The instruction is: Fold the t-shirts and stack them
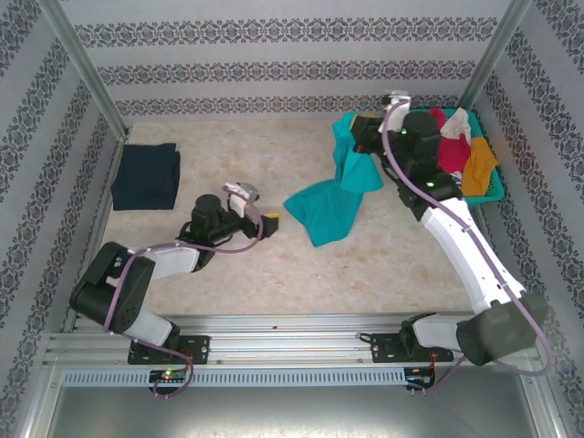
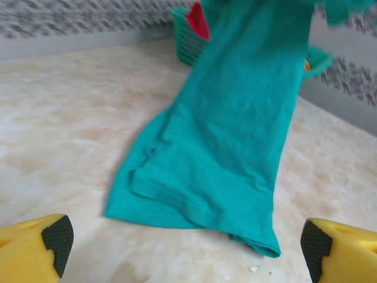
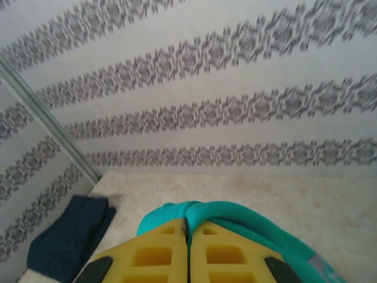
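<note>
Step in hand, as I read it: getting the teal shirt [image 1: 333, 196] out flat for folding. My right gripper [image 3: 187, 230] was pressed together, pinching a bunched edge of that shirt, up at 1 o'clock over the table [image 1: 228, 274]. The shirt hung from the pinch, its lower half draped onto the marbled tabletop toward centre. My left gripper [image 1: 265, 219] was spread wide, empty, low at the hem's 9 o'clock and facing it.

Cloth: thin limp knit, stitched hem, one corner rolled under.

Navy shirt [image 1: 146, 175] lay folded in a neat rectangle at 10 o'clock. Magenta shirt [image 1: 452, 151], orange shirt [image 1: 479, 169] and white shirt [image 1: 456, 123] were crumpled in the rigid lattice basket [image 1: 494, 189] at 2 o'clock.

Next, my guess: left takes a hem corner, then both pull taut and lay it flat. Slack means wrinkles.
</note>
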You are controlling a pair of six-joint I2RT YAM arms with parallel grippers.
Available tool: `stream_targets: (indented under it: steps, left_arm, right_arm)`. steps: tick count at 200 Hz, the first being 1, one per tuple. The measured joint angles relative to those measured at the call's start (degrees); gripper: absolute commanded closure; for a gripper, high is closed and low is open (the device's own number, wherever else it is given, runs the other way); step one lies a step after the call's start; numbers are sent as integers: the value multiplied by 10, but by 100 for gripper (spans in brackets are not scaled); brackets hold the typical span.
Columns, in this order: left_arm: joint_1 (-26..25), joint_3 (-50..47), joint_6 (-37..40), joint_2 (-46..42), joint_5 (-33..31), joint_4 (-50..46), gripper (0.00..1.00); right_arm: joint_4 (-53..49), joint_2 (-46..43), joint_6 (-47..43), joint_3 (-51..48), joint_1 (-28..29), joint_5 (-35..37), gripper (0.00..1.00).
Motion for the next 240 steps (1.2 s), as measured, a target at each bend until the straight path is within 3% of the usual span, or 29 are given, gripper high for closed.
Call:
stream_targets:
  steps: [27,63,80,108,140,165,200,240]
  left_arm:
    - [74,-30,-42,-118,-17,-28,0]
    - [108,-25,-72,-269,-84,-128,0]
    - [122,-12,-99,-297,-127,-188,0]
    - [131,8,-165,-285,-188,-281,0]
    - [121,19,-279,-227,-206,-371,0]
    - [53,19,-374,-192,-226,-425,0]
    - [-48,75,-466,-135,-294,-536,3]
    - [-86,217,-497,13,-341,-667,13]
  right_arm:
    - [21,67,7,1,74,29,88]
    - [37,199,30,60,169,45,33]
    - [40,230,24,78,203,60,22]
    - [54,207,49,53,202,75,19]
    - [66,108,139,-91,98,106,22]
    - [40,35,200,-227,41,132,23]
    - [-26,-31,243,-343,36,139,31]
    - [-56,-46,261,-390,32,123,39]
